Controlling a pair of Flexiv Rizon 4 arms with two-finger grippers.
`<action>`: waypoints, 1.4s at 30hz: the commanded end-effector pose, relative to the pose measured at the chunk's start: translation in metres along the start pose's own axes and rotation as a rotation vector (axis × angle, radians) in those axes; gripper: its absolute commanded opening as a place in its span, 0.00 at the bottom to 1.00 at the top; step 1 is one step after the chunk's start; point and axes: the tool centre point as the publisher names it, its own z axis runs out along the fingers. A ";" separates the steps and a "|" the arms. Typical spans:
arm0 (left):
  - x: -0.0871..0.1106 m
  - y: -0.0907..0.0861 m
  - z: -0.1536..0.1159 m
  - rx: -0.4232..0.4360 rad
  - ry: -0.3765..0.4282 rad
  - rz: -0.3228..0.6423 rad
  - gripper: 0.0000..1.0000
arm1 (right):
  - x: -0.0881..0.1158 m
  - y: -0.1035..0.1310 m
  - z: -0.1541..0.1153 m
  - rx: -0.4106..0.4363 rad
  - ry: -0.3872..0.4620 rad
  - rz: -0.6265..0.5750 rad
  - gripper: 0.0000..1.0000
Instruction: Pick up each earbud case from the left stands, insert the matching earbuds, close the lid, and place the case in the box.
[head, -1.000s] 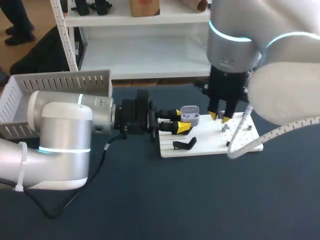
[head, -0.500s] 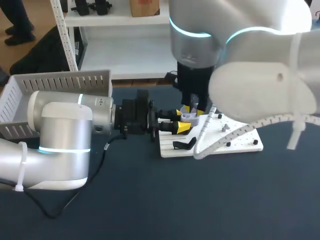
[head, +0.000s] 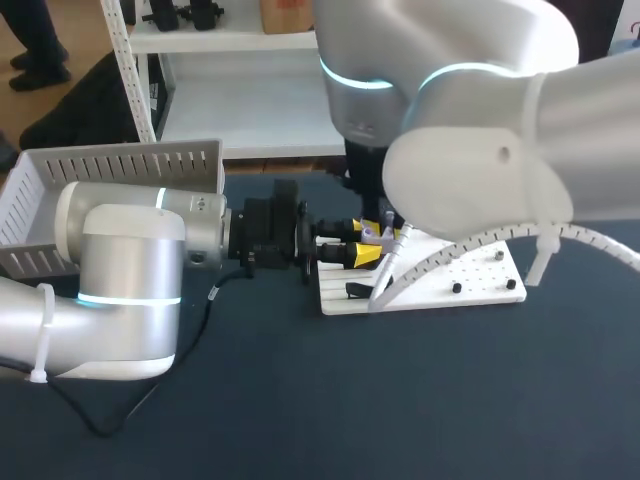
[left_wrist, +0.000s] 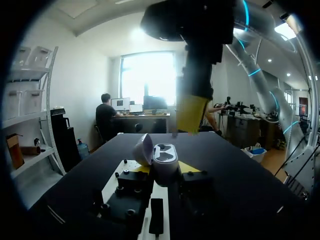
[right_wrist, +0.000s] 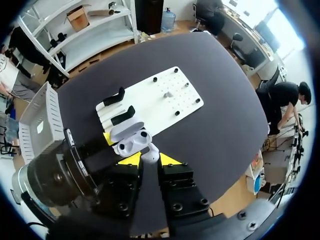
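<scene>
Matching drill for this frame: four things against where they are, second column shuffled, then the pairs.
1 earbud case
2 earbud
3 white board
4 box

A flat on the table, black stands on it
B in the jaws of the right gripper
C at the table's left edge
D lid open, in the jaws of the left gripper

1-D, 2-B, 3-A, 4-C

The left arm (head: 120, 250), lower left, is rounded silver-white with a cyan ring (head: 130, 298), a zip tie (head: 42, 335) and a black cable (head: 212, 293). The right arm (head: 470, 150), upper right, is white with cyan rings (head: 365, 80) and a ribbed hose (head: 460, 247). The left gripper (head: 362, 240) and right gripper (right_wrist: 150, 158) are black, yellow-tipped.
</scene>
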 end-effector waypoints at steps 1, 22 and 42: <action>0.000 -0.001 0.000 -0.006 -0.003 0.002 0.00 | -0.005 0.003 0.004 0.006 -0.006 0.009 0.00; 0.000 -0.001 0.000 -0.006 -0.003 0.002 0.00 | -0.007 0.010 0.011 0.002 0.000 0.017 0.00; 0.000 -0.001 0.000 -0.006 -0.003 0.002 0.00 | -0.007 0.012 0.019 0.011 0.014 0.023 0.00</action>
